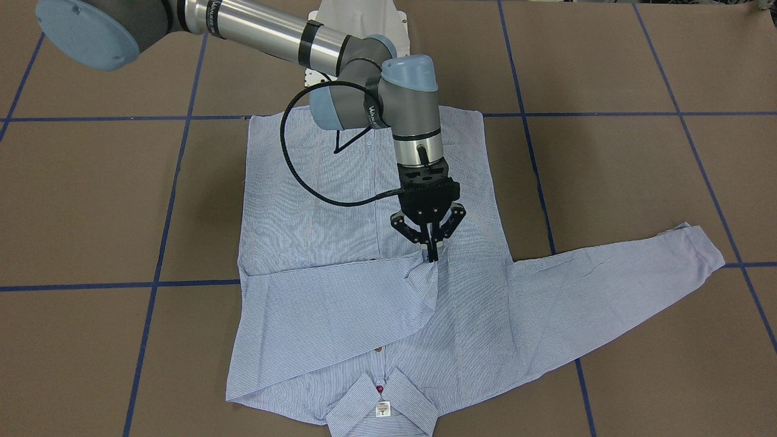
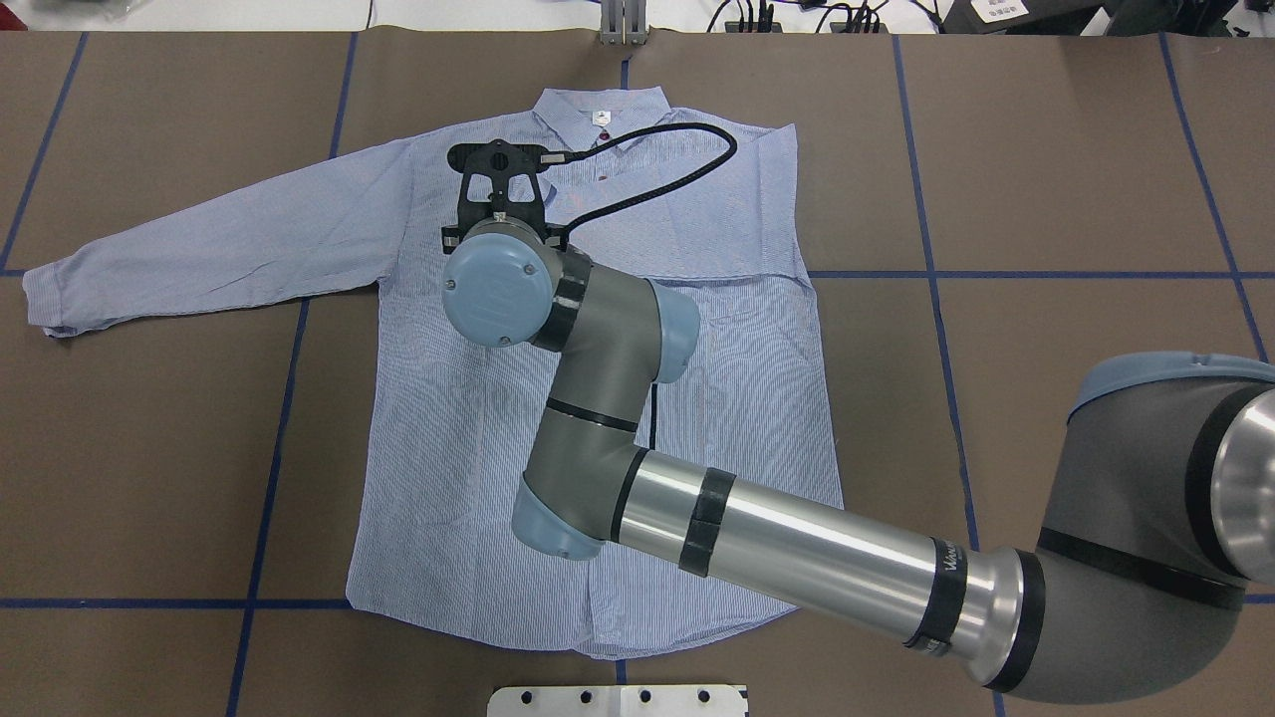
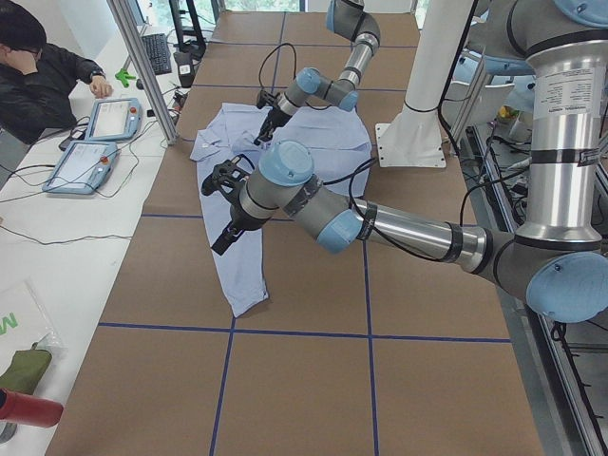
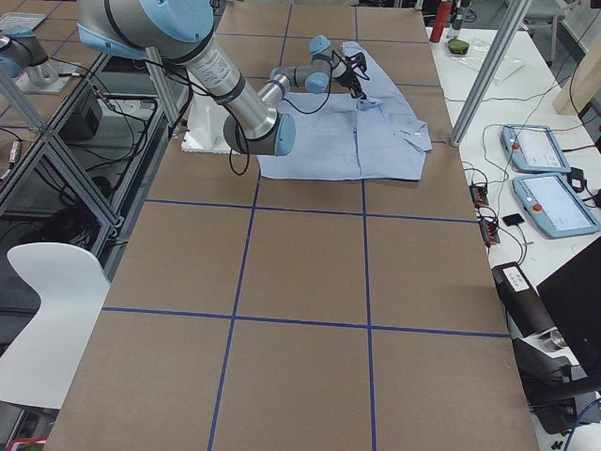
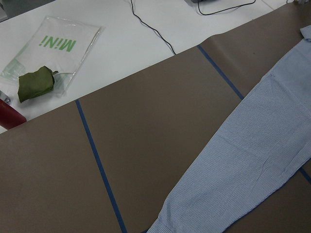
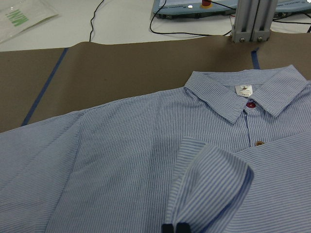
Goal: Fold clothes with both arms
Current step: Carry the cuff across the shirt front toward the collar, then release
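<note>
Fingers of the right gripper (image 1: 432, 252) clamp the folded sleeve's cuff (image 1: 425, 268) over the striped shirt (image 1: 291, 212), flat on the counter (image 1: 637, 182); lowering it smoothly should avoid wrinkles, while the left gripper (image 3: 226, 236) cannot be judged open or closed.

front cam: across the tabletop (image 1: 637, 60), steep down
overhead: robot's side, looking down
wrists: closer, at a slant
both share: shirt (image 1: 279, 230)

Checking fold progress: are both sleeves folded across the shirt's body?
No: the folded sleeve lies across the shirt, pinched by the right gripper, while the outstretched sleeve lies flat on the table.
</note>
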### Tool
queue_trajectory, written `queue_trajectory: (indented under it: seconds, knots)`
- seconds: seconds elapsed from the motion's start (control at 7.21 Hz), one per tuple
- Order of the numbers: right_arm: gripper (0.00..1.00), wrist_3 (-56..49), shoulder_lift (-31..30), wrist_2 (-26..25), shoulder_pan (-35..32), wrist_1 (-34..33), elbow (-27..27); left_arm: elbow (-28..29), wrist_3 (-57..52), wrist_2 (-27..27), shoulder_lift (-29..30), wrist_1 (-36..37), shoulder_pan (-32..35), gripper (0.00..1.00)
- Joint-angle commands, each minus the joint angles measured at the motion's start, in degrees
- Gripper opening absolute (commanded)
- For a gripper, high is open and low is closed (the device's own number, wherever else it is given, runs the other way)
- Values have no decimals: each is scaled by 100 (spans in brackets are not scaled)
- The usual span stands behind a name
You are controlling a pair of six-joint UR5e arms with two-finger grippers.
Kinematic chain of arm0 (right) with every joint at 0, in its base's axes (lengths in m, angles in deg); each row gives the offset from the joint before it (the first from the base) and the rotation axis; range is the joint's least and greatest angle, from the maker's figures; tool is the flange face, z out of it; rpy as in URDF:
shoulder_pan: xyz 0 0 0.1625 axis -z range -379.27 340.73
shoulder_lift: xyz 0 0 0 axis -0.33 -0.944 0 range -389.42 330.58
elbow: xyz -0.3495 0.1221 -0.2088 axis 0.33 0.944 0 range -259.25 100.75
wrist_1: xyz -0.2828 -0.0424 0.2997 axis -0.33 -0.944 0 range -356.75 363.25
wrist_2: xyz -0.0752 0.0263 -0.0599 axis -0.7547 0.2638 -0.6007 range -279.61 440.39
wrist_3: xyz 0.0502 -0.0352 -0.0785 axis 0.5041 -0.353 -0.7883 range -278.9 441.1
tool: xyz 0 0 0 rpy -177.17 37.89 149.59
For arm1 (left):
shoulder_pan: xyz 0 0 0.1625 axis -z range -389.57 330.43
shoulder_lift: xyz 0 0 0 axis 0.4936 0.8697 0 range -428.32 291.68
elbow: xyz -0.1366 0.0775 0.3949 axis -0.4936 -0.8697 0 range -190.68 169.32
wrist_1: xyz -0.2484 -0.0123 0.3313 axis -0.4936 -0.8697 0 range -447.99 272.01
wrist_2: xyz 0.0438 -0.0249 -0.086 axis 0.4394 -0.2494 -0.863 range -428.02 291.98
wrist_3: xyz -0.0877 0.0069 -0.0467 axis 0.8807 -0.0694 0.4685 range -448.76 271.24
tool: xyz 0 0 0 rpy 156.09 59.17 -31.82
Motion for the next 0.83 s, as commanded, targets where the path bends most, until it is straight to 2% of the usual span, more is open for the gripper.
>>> queue_trajectory:
  seconds: [0.0,0.28,0.42,0.55,0.69]
  knots:
    - [99,216,587,-6,6,-1508,56,13,0,0,-7,0,0,100]
    - [99,216,634,160,-177,-1654,47,31,0,9,-86,-9,-9,100]
    - [100,225,616,805,-640,-1977,4,161,26,35,1,-70,-35,100]
    - [100,138,521,1812,-1201,-2023,-49,433,35,26,10,-540,-35,100]
    - [100,-54,206,2562,-1685,-2067,-467,827,35,26,-16,-1615,-53,100]
